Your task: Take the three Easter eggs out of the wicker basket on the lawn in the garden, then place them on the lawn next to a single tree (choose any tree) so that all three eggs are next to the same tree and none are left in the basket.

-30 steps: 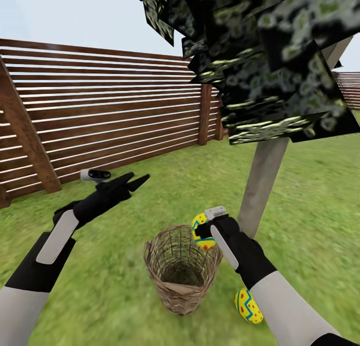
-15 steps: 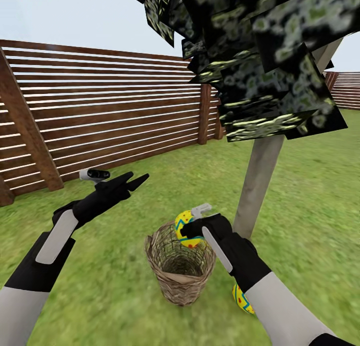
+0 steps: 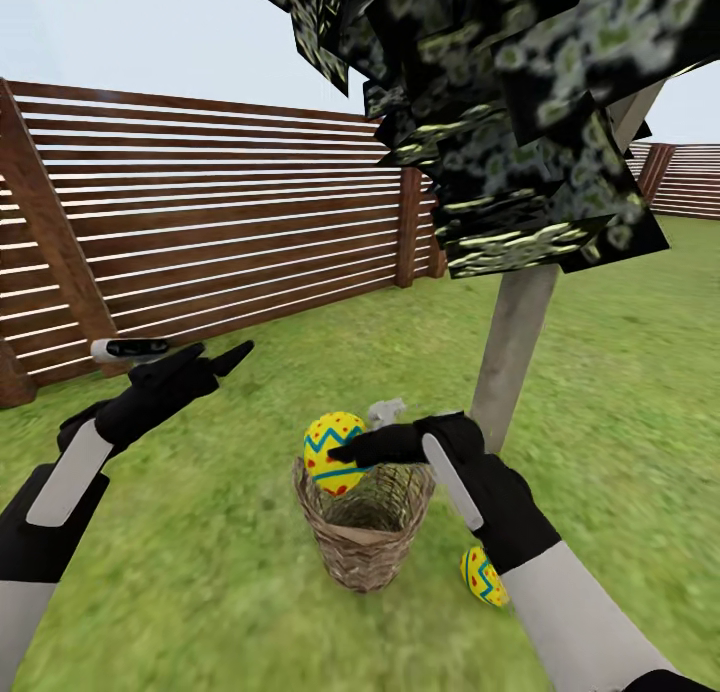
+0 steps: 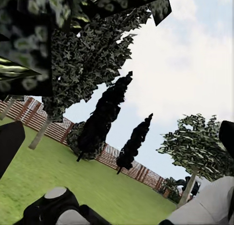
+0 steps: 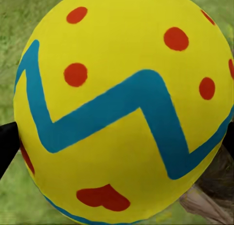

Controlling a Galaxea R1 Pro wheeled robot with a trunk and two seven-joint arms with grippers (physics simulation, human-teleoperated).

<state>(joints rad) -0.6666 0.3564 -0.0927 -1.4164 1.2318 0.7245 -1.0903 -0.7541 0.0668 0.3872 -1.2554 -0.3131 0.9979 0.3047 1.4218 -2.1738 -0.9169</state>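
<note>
Yellow egg with blue zigzag (red dots too), tan woven basket

A yellow Easter egg with a blue zigzag band and red dots is hanging just above the near-left rim of the wicker basket, pinched in the right gripper; up close it is showing a red heart-like mark below the zigzag. The basket, tan-brown with an open weave and thick braided rim, is standing upright on the lawn, just in front of the tree's pale trunk. Its inside is too shaded to tell what it is holding. A second egg is lying on the grass just beside the basket, near the trunk's foot, partly hidden behind the right arm.
</note>
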